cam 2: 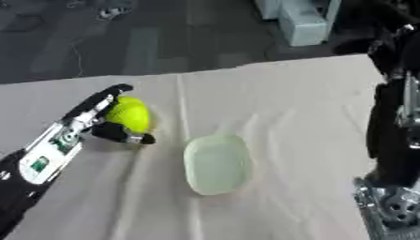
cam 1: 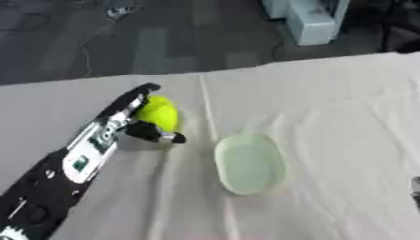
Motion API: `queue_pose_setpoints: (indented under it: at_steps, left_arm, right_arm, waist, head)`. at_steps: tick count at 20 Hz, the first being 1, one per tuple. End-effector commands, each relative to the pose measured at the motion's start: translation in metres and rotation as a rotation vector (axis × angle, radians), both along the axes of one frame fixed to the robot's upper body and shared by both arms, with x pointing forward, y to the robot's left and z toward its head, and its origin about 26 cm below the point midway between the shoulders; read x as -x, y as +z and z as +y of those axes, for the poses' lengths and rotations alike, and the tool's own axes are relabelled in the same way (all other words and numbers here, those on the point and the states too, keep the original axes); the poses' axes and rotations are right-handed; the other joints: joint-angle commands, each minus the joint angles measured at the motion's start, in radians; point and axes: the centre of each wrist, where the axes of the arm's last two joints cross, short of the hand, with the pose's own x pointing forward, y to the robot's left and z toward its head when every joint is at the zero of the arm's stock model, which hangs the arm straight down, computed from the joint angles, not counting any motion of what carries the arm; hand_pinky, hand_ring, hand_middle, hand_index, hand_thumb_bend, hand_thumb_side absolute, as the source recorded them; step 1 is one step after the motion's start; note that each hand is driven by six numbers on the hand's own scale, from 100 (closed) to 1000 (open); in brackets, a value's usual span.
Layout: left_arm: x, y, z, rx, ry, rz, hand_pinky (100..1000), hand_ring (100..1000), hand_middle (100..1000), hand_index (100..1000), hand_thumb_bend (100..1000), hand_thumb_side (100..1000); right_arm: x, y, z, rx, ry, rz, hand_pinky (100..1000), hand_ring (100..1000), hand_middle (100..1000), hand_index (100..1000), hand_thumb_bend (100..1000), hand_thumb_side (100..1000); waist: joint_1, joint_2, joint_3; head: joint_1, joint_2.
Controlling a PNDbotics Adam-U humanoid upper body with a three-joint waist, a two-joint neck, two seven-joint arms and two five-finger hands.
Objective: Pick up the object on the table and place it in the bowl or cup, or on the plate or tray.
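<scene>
The worktop (cam 1: 344,108) fills most of both views, draped in a pale, creased cloth (cam 1: 328,197) whose folds run toward the near edge. Beyond its far edge lies dark carpeted floor (cam 1: 164,42), with a thin cable (cam 1: 85,51) trailing across it and a light blue-white box-shaped unit (cam 1: 308,21) standing at the upper right.

The robot's left arm (cam 1: 57,178) comes in from the lower left, black with a silver and white forearm panel, and stretches diagonally up over the cloth. The right arm (cam 2: 393,140) shows mostly in the right eye view, as a dark upright mass along the right edge with a silver joint at the bottom; its hand cannot be made out.

A pale green, translucent rounded-square tray (cam 1: 250,164) lies on the cloth near the middle, to the right of the left hand and apart from it. Nothing rests on it.

The left hand (cam 1: 135,112) is open round a bright yellow-green ball (cam 1: 158,115): fingers reach over the ball's far left side, and the thumb (cam 1: 160,133) curls beneath its near side. The ball sits between them at the cloth's left part, up and to the left of the tray, not on it. Whether it touches the cloth cannot be told.
</scene>
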Motion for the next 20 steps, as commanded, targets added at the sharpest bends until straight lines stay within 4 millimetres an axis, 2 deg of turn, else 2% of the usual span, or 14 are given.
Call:
queue_pose_setpoints:
  at_steps: [1,7,15,17,20]
  left_arm:
    - [-0.001,0.004,0.002,0.000,0.066,-0.099,452,635,945,927,1000,466]
    - [-0.004,0.000,0.001,0.005,0.099,-0.111,504,674,966,936,1000,531]
    - [-0.011,0.015,0.000,-0.036,0.092,-0.094,517,689,980,940,983,582]
    - [-0.011,0.018,-0.001,-0.045,0.095,-0.094,452,619,948,910,979,538]
    - [-0.012,0.021,0.000,-0.067,0.122,-0.113,241,469,835,803,1000,442]
  right_arm:
    - [0.003,0.008,0.002,-0.005,0.013,-0.033,567,835,892,927,100,1000]
    - [0.003,0.008,0.002,-0.006,0.015,-0.034,567,835,892,928,100,1000]
    - [0.003,0.007,0.002,-0.006,0.017,-0.030,567,835,892,928,100,1000]
    - [0.003,0.007,0.002,-0.007,0.018,-0.029,567,835,893,928,100,1000]
    - [0.003,0.007,0.002,-0.008,0.019,-0.028,567,836,893,929,100,1000]
  waist:
    - [-0.005,-0.014,-0.004]
    - [-0.004,-0.013,-0.005]
    - [0.000,-0.017,-0.008]
    - [0.002,-0.018,-0.007]
    - [0.005,-0.018,-0.006]
  head:
    - [0.010,-0.016]
    - [0.011,-0.020]
    - [0.013,-0.020]
    - [0.013,-0.019]
    - [0.012,-0.020]
